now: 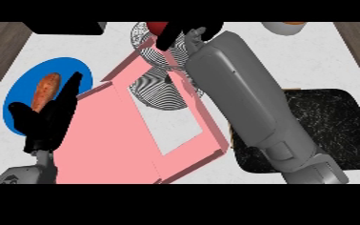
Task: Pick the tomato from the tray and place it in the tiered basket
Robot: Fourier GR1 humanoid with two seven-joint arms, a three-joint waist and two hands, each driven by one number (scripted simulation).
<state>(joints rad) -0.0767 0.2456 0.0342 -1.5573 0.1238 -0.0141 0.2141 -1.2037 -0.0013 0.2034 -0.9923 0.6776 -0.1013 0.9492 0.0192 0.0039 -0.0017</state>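
Right hand (184,32) is curling round the tomato (157,27), holding it over the wire basket (163,76). Next, I reckon, it's lowering and letting go. Left hand (51,112) is resting open, bottom left.

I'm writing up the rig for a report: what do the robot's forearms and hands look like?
Both forearms are smooth grey shells. The right forearm is bulky and rounded, with a raised rectangular panel near its lower end. Each ends in a matte black robot hand: left, right.
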